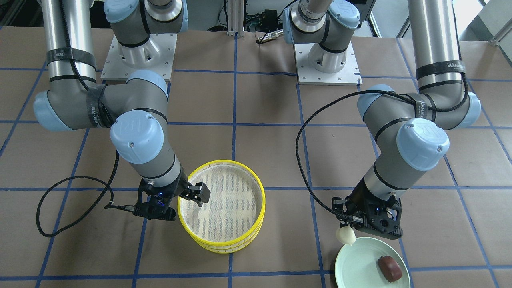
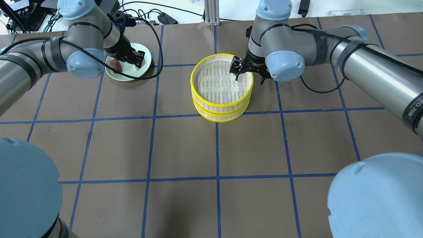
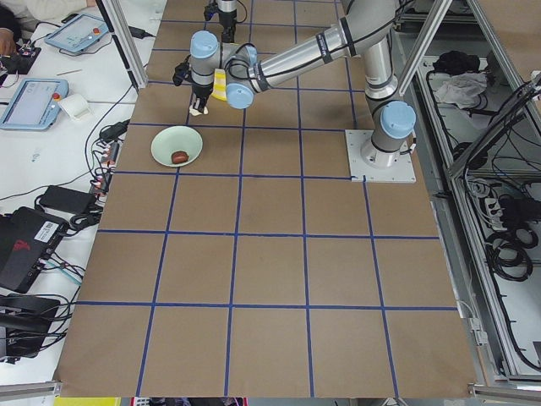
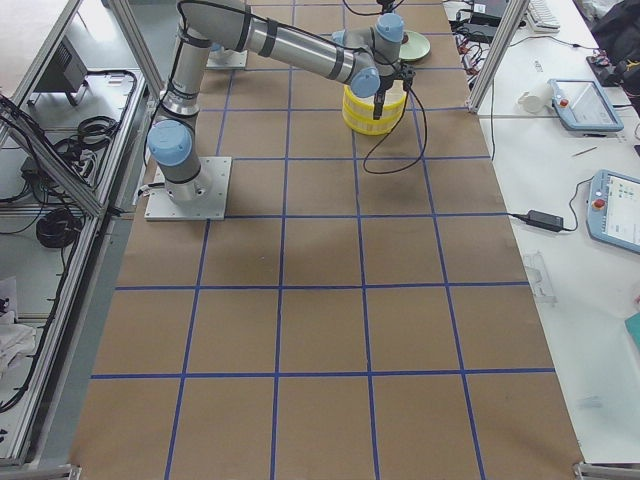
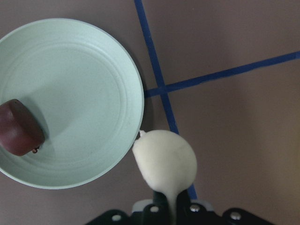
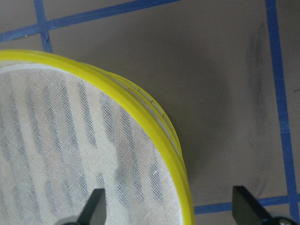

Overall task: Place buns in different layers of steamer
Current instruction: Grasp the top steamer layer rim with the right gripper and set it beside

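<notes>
Left tool (image 5: 171, 204) pinches pale cream oblong bun (image 5: 166, 161) beside pale green round plate (image 5: 70, 93); right tool (image 6: 169, 208), open, straddles yellow-rimmed top steamer tray (image 1: 224, 163), seemingly for lifting.

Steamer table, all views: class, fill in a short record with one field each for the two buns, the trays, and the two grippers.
cream bun: clamped in the left gripper, just outside the rim of the plate
brown bun: lying on the pale green plate
trays: top tray stacked on lower tray; no bun in the top tray
left gripper: shut on the cream bun
right gripper: open, one finger on each side of the top tray's rim
</notes>
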You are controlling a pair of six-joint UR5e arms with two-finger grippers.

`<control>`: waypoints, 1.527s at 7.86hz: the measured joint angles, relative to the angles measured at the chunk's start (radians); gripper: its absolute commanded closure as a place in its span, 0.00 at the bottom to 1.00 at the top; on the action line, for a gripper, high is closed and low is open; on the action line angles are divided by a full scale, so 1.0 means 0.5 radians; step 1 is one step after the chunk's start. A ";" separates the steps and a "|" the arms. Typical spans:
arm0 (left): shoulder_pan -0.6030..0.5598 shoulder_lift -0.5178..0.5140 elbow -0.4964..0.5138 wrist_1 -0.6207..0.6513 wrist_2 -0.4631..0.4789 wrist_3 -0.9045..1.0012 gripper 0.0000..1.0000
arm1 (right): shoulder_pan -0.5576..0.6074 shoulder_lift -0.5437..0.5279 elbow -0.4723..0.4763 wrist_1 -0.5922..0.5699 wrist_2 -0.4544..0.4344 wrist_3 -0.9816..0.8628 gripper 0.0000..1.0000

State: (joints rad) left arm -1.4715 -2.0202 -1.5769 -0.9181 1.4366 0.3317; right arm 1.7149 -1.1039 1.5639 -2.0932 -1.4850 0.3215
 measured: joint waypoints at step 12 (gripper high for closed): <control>-0.289 0.012 0.008 0.176 -0.014 -0.312 1.00 | -0.416 -0.356 -0.025 0.446 -0.015 -0.552 1.00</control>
State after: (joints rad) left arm -1.6162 -2.0143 -1.5728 -0.8304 1.4297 0.1757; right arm 1.5070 -1.2820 1.5513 -1.8701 -1.4926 0.0454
